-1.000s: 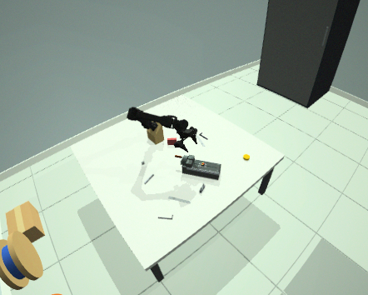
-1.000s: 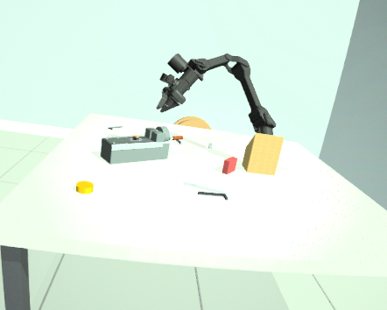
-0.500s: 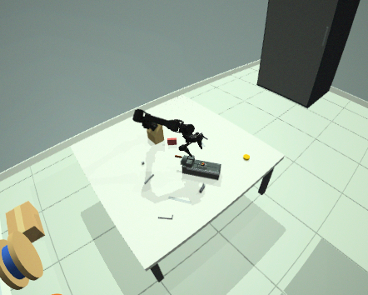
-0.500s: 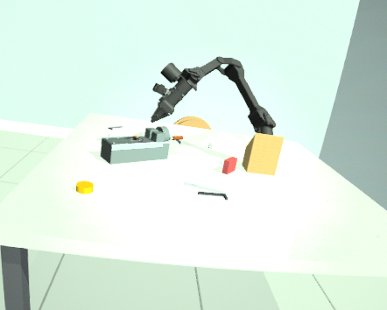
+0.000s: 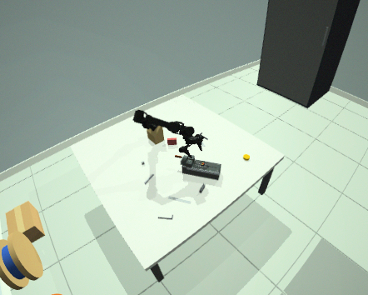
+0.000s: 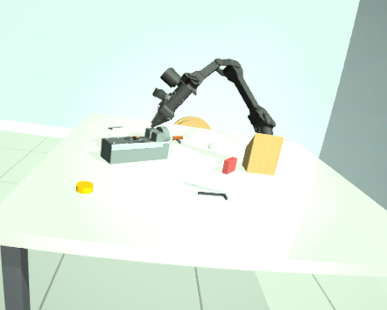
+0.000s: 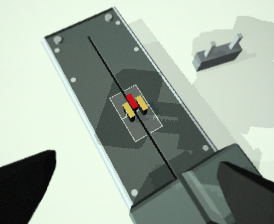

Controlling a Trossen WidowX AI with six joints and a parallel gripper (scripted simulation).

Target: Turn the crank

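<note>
The dark grey machine (image 5: 201, 171) (image 6: 140, 153) (image 7: 83, 65) has a housing (image 5: 188, 161) (image 7: 155, 205) at one end. The orange crank handle (image 5: 178, 157) (image 6: 178, 137) sticks out beyond it, outside the wrist view. In the wrist view the red pointer (image 7: 131, 100) is on the slot between two brass marks (image 7: 128, 110) (image 7: 142, 104), offset from their middle toward the end away from the housing. My gripper (image 6: 153, 126) (image 7: 139, 163) is open and empty, above the machine near the housing, with one fingertip over the housing in the wrist view; the handle is not between the fingers.
A grey two-pegged part (image 5: 201, 188) (image 7: 218, 57) lies beside the machine. A yellow disc (image 5: 246, 157) (image 6: 84, 187), a red block (image 5: 171, 142) (image 6: 229, 165), a tan box (image 5: 156, 135) (image 6: 263, 153) and a hex key (image 5: 166, 217) are also on the table.
</note>
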